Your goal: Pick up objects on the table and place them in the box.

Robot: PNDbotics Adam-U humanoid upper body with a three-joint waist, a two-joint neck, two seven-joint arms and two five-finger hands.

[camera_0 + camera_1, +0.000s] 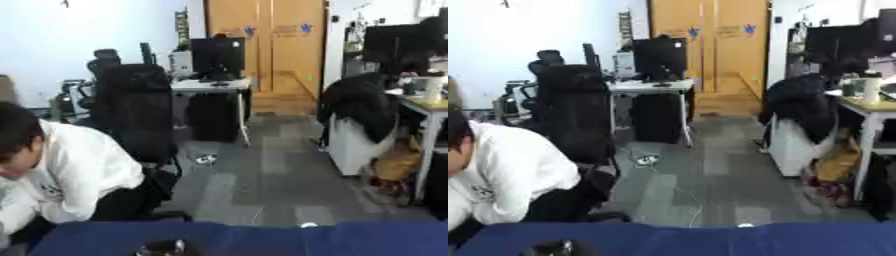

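Objects for the task: no clear candidate shows; the small dark shiny thing (162,247) at the bottom edge, left of centre, seen against the blue table (289,239), might or might not be one. Cut off by the frame, can't make out what it is. In the right eye view it sits further left, same bottom edge.

Fingers: can't make out a robot hand for certain in either view, so finger state can't be told, nor any relation between an object and the fingers.

Box: can't see one.

Outward from the table:
- table is just a blue strip across the bottom of the frame
- small white speck (307,225) at its far edge, right of centre
- person in a white top (74,175) at left, bent forward near the table's left end, not touching the dark thing
- black office chair (136,112) behind the person, upper left
- grey floor through the middle
- desk with a dark monitor (217,56) at upper centre, wooden doors (267,42) behind it
- dark jacket (359,102) draped at right, next to another desk (429,107) at the right edge
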